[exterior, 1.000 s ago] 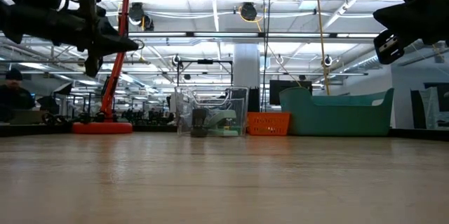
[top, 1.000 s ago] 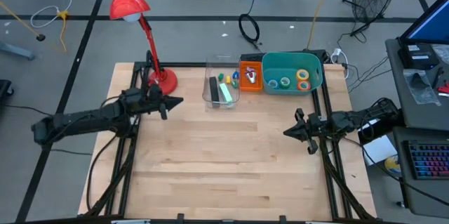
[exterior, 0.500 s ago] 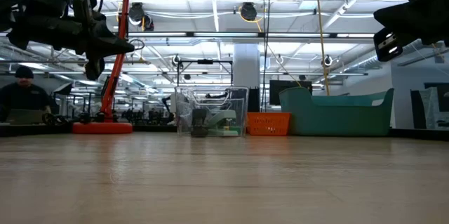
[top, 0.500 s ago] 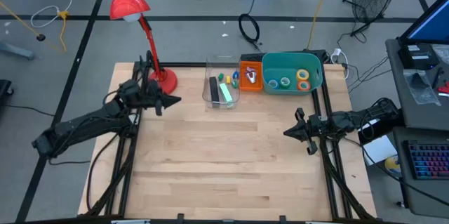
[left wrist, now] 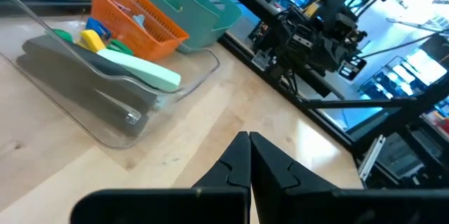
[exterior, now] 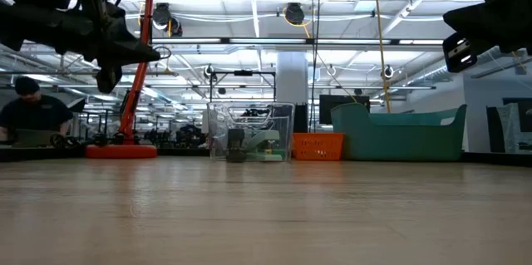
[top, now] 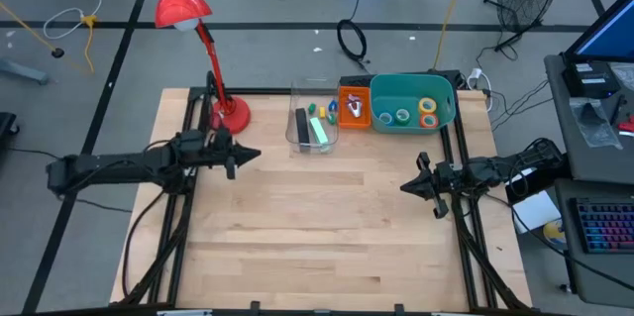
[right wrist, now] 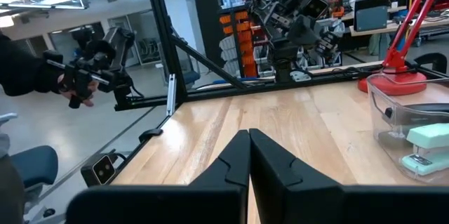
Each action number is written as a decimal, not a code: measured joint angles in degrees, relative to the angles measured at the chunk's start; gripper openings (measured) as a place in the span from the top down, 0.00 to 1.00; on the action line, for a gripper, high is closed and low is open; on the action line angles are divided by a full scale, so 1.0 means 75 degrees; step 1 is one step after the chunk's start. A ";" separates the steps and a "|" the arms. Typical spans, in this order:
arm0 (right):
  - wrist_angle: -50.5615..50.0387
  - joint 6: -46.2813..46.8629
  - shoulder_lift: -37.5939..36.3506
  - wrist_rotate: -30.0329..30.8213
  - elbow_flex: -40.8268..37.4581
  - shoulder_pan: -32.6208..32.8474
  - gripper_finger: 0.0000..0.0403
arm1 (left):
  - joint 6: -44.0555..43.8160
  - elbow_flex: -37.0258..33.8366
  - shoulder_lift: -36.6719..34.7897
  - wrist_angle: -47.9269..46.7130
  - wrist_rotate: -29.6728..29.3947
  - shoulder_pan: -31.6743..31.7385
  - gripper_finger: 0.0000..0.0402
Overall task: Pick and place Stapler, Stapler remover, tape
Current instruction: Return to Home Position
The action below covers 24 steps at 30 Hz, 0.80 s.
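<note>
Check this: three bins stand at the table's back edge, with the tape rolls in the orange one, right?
No. In the high view the tape rolls lie in the teal bin, beside the orange bin.

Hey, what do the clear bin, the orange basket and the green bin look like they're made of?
Clear bin: glossy transparent plastic, fully see-through walls. Orange basket: probably plastic, perforated lattice walls. Green bin: likely moulded plastic, smooth opaque walls.

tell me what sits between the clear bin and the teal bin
The orange basket stands between the clear bin and teal bin, shown in the high view.
</note>
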 joint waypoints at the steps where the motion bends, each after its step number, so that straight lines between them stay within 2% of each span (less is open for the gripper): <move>1: 0.0000 0.0000 0.0000 -0.0001 0.0000 0.0000 1.00 | -0.0012 0.0000 0.0000 0.0000 -0.0187 -0.0208 1.00; 4: 0.0000 0.0000 0.0001 -0.0001 0.0000 0.0000 1.00 | 0.0006 0.0000 -0.0003 0.0000 -0.0771 -0.0871 1.00; 8: 0.0000 0.0000 0.0000 -0.0004 0.0000 0.0000 1.00 | 0.0259 0.0000 -0.0247 0.0035 -0.2072 -0.1569 1.00; 10: 0.0000 0.0000 0.0000 -0.0004 0.0000 0.0000 1.00 | 0.0432 0.0000 -0.0425 0.0022 -0.2462 -0.1799 1.00; 14: 0.0000 0.0000 0.0000 -0.0004 0.0000 0.0000 1.00 | 0.0708 -0.0059 -0.0816 0.0026 -0.2477 -0.2014 1.00; 19: -0.0003 0.0000 0.0003 -0.0004 0.0000 0.0000 1.00 | 0.0404 -0.0716 -0.1486 0.0087 -0.2249 -0.2171 1.00; 21: -0.0001 0.0002 0.0000 -0.0004 0.0000 0.0001 1.00 | 0.0356 -0.1130 -0.1774 0.0539 -0.2109 -0.2242 1.00; 24: -0.0003 -0.0033 0.0001 -0.0006 -0.0003 0.0003 1.00 | 0.0484 -0.1129 -0.2112 0.0271 -0.2121 -0.2273 1.00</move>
